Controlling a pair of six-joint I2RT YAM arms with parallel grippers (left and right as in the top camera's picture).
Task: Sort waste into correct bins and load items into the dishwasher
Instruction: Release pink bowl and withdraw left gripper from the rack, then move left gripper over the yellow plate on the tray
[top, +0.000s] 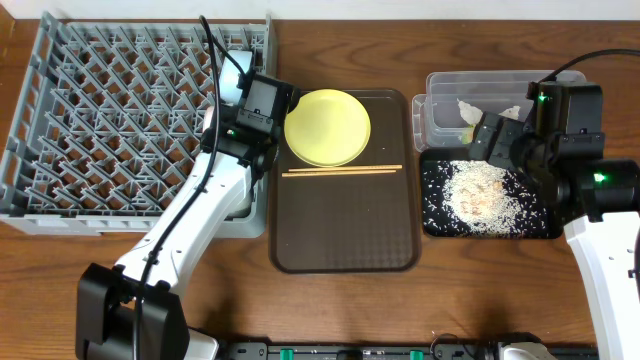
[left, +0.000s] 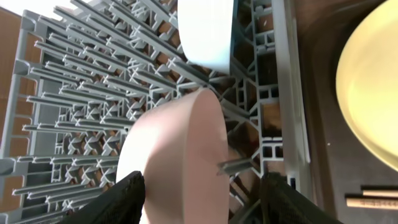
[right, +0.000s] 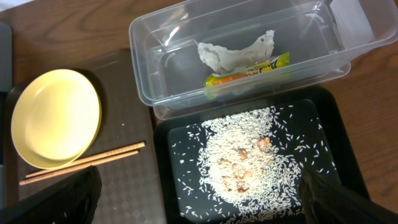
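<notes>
Left fingers (left: 127, 199) stand apart, and the white bowl (left: 180, 155) sits on edge between them, down among the pegs of the dish rack (left: 74, 112). One finger looks to be right against the rim, the other clear of it. Here's the danger: pull away at a slant and that near finger could drag the bowl over. It could also knock it into the light blue bowl (left: 205, 31) standing just above it in the wrist view. A peg pokes in at the white bowl's lower edge, so it may be only lightly propped.

At the right of the overhead frame, the right fingers (right: 68, 199) are spread wide, gripping nothing, above the black tray (right: 329, 124) and its heap of rice (right: 249, 162). A low sweep there would scatter grains onto the table (right: 62, 25). The tissue (right: 233, 53) and wrapper (right: 249, 71) lie in the clear tub (right: 155, 62).

The yellow-green plate (top: 327, 127) sits on the brown tray (top: 345, 230), with chopsticks (top: 342, 170) just below it in the frame. Grab that plate carelessly and the sticks could roll.
</notes>
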